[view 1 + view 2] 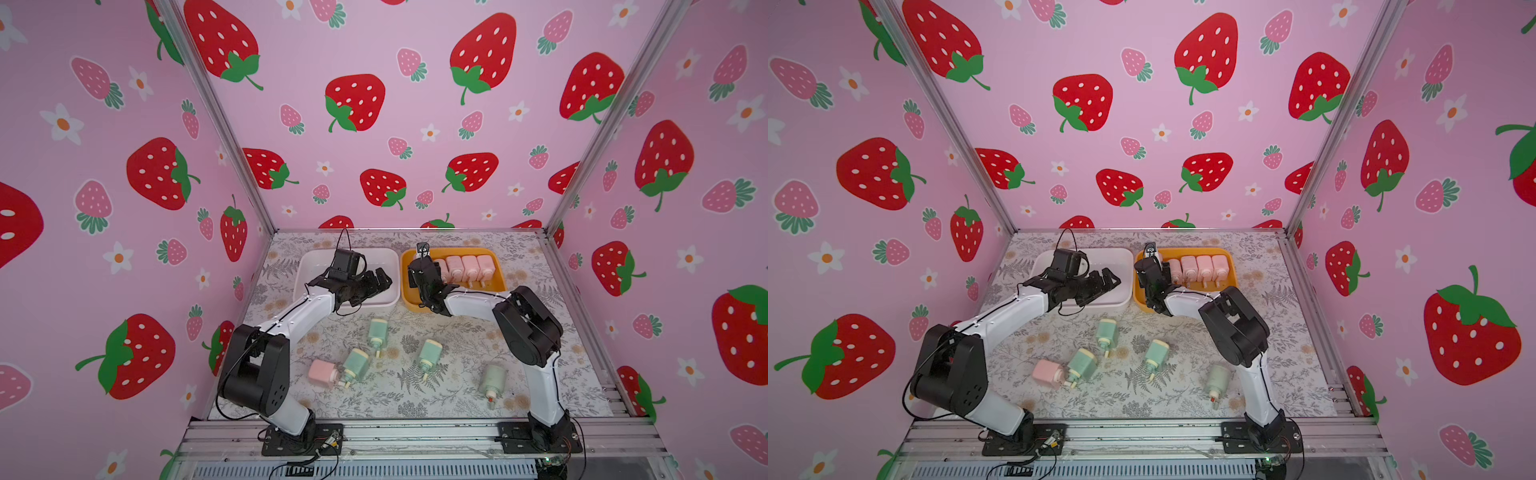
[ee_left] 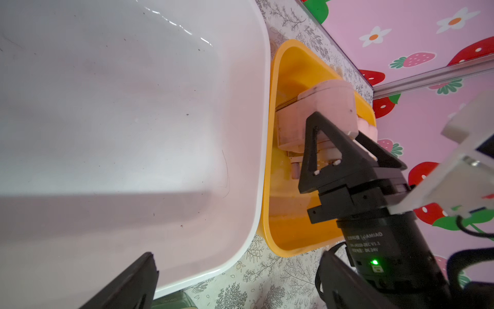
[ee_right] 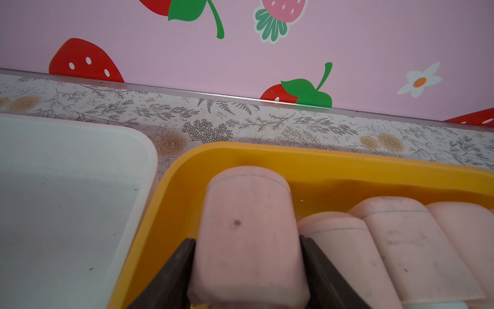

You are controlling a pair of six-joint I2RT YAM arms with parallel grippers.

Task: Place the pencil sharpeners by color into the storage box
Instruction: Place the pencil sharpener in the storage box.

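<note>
Over the yellow box (image 1: pixel 453 251), at its end next to the white box (image 1: pixel 316 262): the right fingers (image 3: pixel 173 270) pinch a pink sharpener (image 3: pixel 248 214) by its two flat sides. The neck end points back toward the wrist and the rounded end toward the rear wall.

- Long axis of the held piece: front to back, parallel to the row of four pink sharpeners (image 1: pixel 463 268) already lying in the yellow box.
- In the right wrist view the held piece sits just beside the nearest piece of that row and looks raised above it. Whether the two touch cannot be told.
- Free floor of the yellow box shows on the side toward the white box.
- Left fingers (image 2: pixel 128 283): spread wide, holding nothing, above the white box, which shows no sharpener inside.
- On the counter (image 1: pixel 457 399): one pink sharpener (image 1: pixel 322 372) and four green sharpeners (image 1: pixel 430 353), all lying on their sides.

Judgement: the release depends on a straight descent into the gap at the row's end. Drift toward the row would likely perch the piece on its neighbour. The left arm is nearer the last pink sharpener on the counter.
</note>
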